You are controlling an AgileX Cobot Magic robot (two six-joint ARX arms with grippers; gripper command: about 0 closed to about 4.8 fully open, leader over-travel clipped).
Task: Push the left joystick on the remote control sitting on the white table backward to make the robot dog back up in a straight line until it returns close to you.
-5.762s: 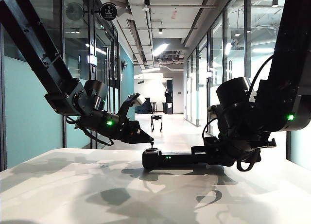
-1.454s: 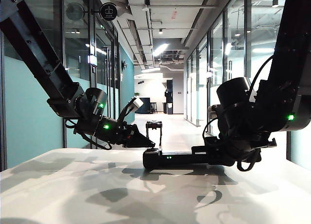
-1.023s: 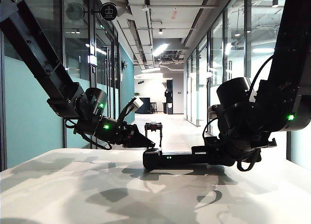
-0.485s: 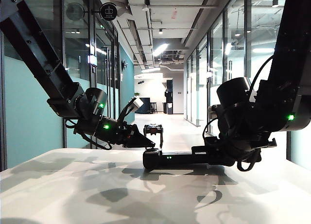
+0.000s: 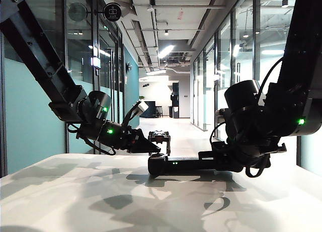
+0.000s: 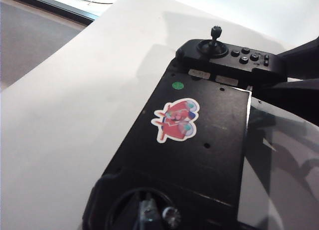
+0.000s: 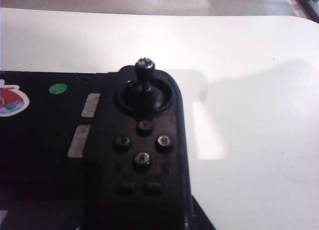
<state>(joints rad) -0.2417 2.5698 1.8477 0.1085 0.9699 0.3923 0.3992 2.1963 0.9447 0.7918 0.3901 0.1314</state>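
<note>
The robot dog (image 5: 160, 138) has come much closer. It was a tiny shape far down the hall, and now it looks bigger and stands just past the bench (image 5: 100, 191), at 12 o'clock from the left end of the remote control (image 5: 176, 164).

The left tool (image 5: 153, 148) comes in from 10 o'clock and its tip sits right at that left end. The tip covers the left joystick, so I cannot see the stick. This tool is clenched. The right tool (image 5: 221, 160) is at the 3 o'clock end of the remote. It is black on black there, but it is grasping the remote.

The right wrist view shows the other stick (image 7: 144, 73) standing up, with round buttons near it. The left wrist view shows a red sticker (image 6: 175, 119) on the flat middle.

The bench is white and smooth, with grey shadows. Behind it runs a long hall with glass walls and bright ceiling lights.
</note>
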